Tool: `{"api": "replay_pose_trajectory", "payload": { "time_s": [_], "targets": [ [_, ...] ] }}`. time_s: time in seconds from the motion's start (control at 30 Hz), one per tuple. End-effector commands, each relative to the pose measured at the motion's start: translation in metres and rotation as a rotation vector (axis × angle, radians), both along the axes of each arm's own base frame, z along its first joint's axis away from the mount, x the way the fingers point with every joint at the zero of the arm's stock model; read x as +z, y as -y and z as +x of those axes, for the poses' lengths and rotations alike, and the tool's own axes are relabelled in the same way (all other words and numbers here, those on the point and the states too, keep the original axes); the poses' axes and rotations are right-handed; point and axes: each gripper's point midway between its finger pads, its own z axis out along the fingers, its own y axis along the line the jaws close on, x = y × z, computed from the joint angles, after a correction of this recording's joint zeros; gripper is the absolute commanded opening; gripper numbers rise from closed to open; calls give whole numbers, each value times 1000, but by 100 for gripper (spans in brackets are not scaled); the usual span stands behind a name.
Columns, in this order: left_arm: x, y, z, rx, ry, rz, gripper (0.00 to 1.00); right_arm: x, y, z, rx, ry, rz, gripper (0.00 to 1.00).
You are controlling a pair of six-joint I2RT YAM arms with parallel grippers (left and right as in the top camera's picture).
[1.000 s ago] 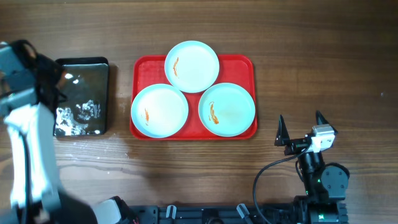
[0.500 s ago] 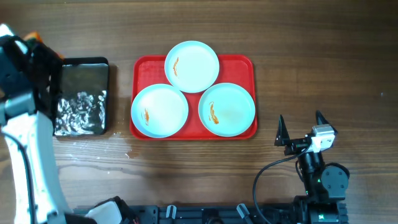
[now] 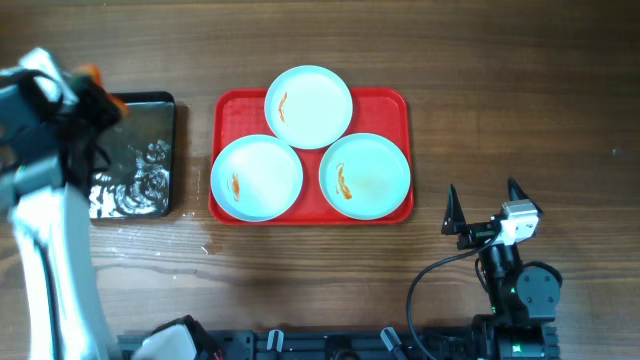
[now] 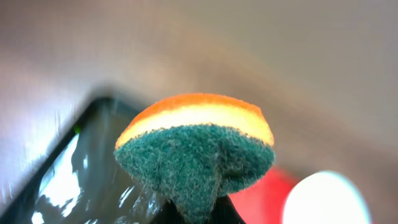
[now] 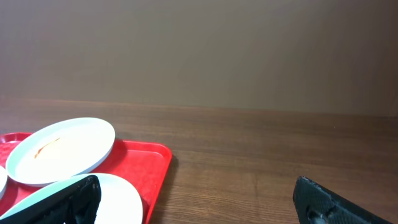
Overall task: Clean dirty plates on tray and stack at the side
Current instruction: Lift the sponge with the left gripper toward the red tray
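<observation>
Three pale plates sit on the red tray (image 3: pixel 385 102): one at the back (image 3: pixel 308 107), one front left (image 3: pixel 257 177), one front right (image 3: pixel 365 176). Each has a small orange-red smear. My left gripper (image 3: pixel 88 82) is raised over the left end of the table, above the black pan, shut on an orange and green sponge (image 4: pixel 196 146). My right gripper (image 3: pixel 483 203) is open and empty, resting right of the tray's front right corner. In the right wrist view the tray (image 5: pixel 152 165) and two plates (image 5: pixel 62 149) lie to the left.
A black shiny metal pan (image 3: pixel 135 155) holding water stands left of the tray; it also shows in the left wrist view (image 4: pixel 68 180). Bare wood lies right of the tray and along the table's front.
My left arm has lifted and swung over the black pan, the sponge now showing at its tip. The water in the pan has shifted. The right arm and plates have not moved.
</observation>
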Motion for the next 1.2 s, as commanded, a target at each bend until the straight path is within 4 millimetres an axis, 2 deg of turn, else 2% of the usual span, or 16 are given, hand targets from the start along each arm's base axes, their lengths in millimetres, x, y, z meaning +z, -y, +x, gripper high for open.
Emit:
{"api": "replay_pose_trajectory", "payload": {
  "time_s": [0.0,0.07,0.13,0.23,0.27,0.3,0.37,0.43,0.5,0.6,0.63,0.73,0.9,1.0,1.13,1.17],
  "targets": [
    [77,4,-30,30,172,117,4,2,4,0,-23,10,-12,100],
    [61,-13,-38,122,103,148,4,2,4,0,-23,10,-12,100],
    [13,-22,-38,130,-35,168,4,2,4,0,-23,10,-12,100],
    [-124,-20,-42,69,-384,75,4,2,4,0,-23,10,-12,100],
    [-149,-16,-49,31,-488,63,4,2,4,0,-22,10,-12,100],
    [-157,-16,-52,24,-530,51,4,2,4,0,-23,10,-12,100],
    [-141,-17,-47,30,-525,43,4,2,4,0,-23,10,-12,100],
    [-80,-16,-33,63,-405,6,4,2,4,0,-23,10,-12,100],
    [2,-8,-21,66,-207,-16,4,2,4,0,-23,10,-12,100],
    [93,16,-26,8,33,-56,4,2,4,0,-23,10,-12,100],
    [112,26,-32,-21,85,-69,4,2,4,0,-22,10,-12,100],
    [126,50,-56,-91,108,-103,7,2,4,0,-23,10,-12,100],
    [99,84,-79,-142,-34,-234,4,2,4,0,-23,10,-13,100],
    [88,101,-86,-196,-94,-266,4,21,3,-1,-15,88,0,100],
    [78,113,-82,-271,-131,-224,4,26,-85,-36,553,-85,481,100],
    [75,114,-80,-275,-144,-229,7,29,-91,-41,598,-144,608,100]
  ]
}}
